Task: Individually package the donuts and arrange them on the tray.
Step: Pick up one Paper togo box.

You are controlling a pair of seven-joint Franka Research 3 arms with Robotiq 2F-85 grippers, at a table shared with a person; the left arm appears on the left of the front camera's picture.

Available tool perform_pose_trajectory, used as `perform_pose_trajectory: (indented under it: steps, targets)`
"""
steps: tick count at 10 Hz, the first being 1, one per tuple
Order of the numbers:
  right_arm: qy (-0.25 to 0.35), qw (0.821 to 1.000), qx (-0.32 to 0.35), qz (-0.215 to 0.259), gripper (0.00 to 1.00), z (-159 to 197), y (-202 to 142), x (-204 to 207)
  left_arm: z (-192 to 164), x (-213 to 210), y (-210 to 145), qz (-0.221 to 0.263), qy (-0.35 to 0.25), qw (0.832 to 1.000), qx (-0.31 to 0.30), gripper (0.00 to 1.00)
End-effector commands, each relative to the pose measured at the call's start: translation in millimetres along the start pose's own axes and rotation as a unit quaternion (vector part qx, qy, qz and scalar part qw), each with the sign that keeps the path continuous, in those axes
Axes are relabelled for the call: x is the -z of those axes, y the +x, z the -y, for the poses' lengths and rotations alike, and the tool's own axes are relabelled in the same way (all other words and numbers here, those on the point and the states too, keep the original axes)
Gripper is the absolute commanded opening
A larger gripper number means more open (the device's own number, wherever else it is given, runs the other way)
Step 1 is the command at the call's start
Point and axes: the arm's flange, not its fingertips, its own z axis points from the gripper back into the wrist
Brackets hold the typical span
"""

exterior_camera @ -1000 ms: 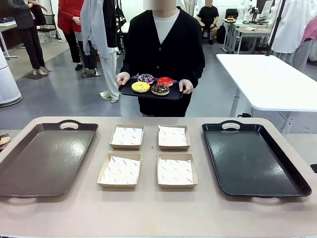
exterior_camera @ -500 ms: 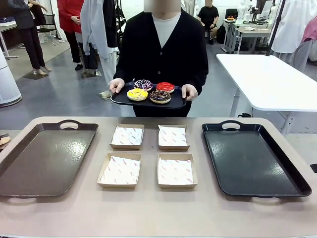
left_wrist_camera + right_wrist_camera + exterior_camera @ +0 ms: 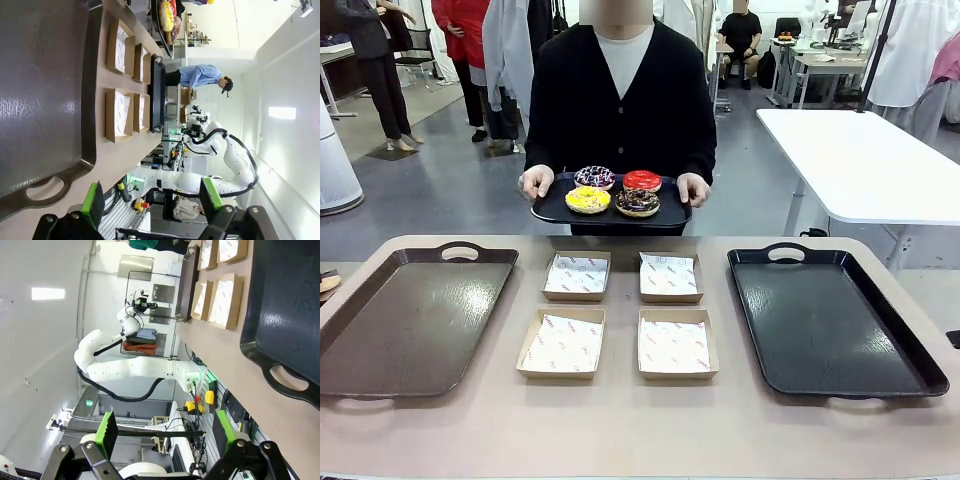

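Across the table a person holds a small black serving tray (image 3: 610, 212) with both hands. On it lie the donuts: dark purple with sprinkles (image 3: 594, 176), glossy red (image 3: 642, 180), yellow (image 3: 588, 199) and dark chocolate (image 3: 638, 202). The donuts (image 3: 167, 12) also peek in at the top of the left wrist view. My left gripper (image 3: 152, 200) is open and holds nothing, off the near end of the brown tray (image 3: 45, 90). My right gripper (image 3: 165, 430) is open and holds nothing, off the handle end of the black tray (image 3: 285, 315).
Several shallow paper-lined cardboard boxes (image 3: 577, 276) (image 3: 675, 346) sit in a square at the table's middle. A brown tray (image 3: 410, 320) lies at the left, a black tray (image 3: 830, 320) at the right. A white table (image 3: 870, 160) stands beyond.
The person has stepped closer to the table and brought the tray of donuts lower and slightly left. Neither gripper has moved.
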Motion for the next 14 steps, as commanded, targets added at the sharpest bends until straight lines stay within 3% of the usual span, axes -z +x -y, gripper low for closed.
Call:
perform_pose_trajectory:
  steps: [1,14]
  targets:
    - [0.004,1.0,0.001,-0.001,1.0,0.9,-0.1,-0.5,0.9,-0.5,-0.7,-0.002,-0.004,1.0,-0.001,1.0]
    - [0.004,1.0,0.001,-0.001,1.0,0.9,-0.1,-0.5,0.9,-0.5,-0.7,-0.002,-0.004,1.0,-0.001,1.0]
